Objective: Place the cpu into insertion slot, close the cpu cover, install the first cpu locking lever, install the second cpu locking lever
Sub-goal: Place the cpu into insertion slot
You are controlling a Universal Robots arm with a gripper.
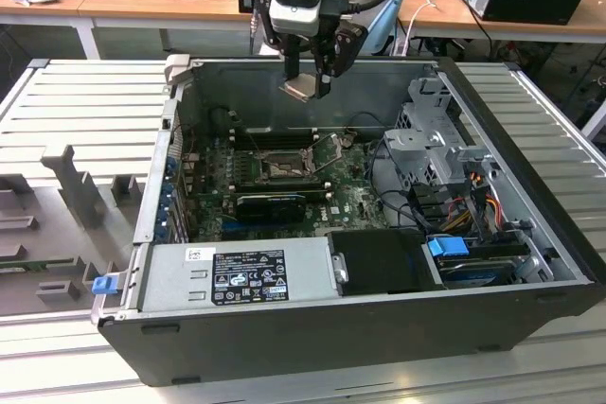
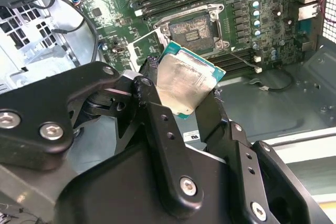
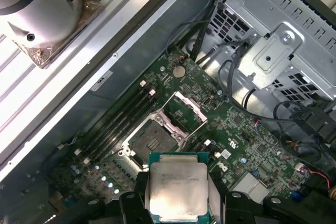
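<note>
One gripper (image 1: 309, 84) hangs over the far wall of an open computer case (image 1: 312, 328), clamped on the cpu (image 2: 184, 82), which it holds tilted and clear of the motherboard (image 1: 355, 198). Below, the slot (image 1: 281, 169) lies bare, with the cover (image 3: 191, 106) raised beside it. The case stands mid-surface (image 1: 76, 101).

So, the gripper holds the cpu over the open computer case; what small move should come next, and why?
Probably a slow descent toward the insertion slot. The gripper is shut on the cpu, which hangs well above the motherboard. The slot looks empty, and the cpu cover stands raised beside it, so nothing seems to block the way.
</note>
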